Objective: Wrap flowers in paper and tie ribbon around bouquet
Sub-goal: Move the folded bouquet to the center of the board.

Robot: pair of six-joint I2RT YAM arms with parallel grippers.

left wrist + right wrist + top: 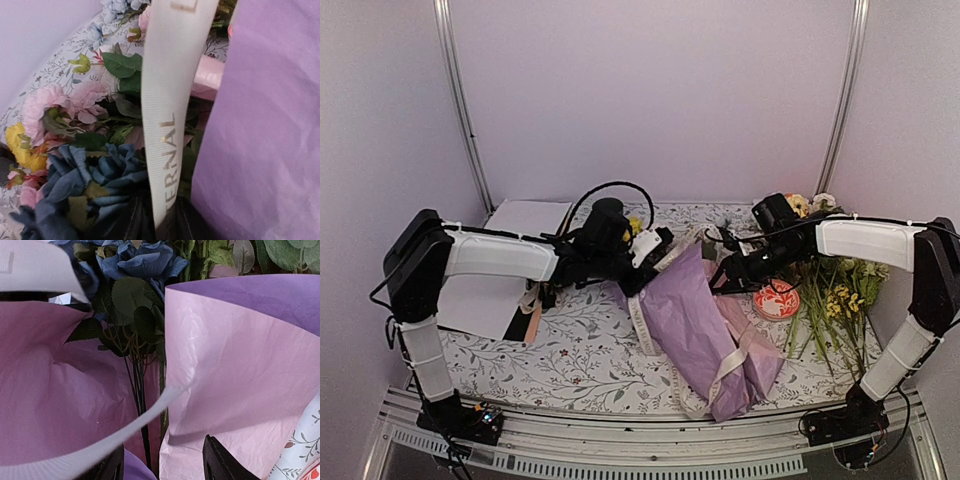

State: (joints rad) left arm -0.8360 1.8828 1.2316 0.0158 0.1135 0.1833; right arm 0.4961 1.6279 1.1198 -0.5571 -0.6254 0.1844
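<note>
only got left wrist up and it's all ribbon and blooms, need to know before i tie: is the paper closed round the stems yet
Observer: No. In the right wrist view the paper stands apart in two flaps, with bare stems showing in the gap.
Operator: where's the other arm
Observer: From above, the right gripper sits at the right side of the bouquet, near its wide end, jaws open.
Operator: where does the ribbon go past my frame
Observer: From above, the ribbon runs down the paper's left edge, and another stretch crosses the narrow end.
</note>
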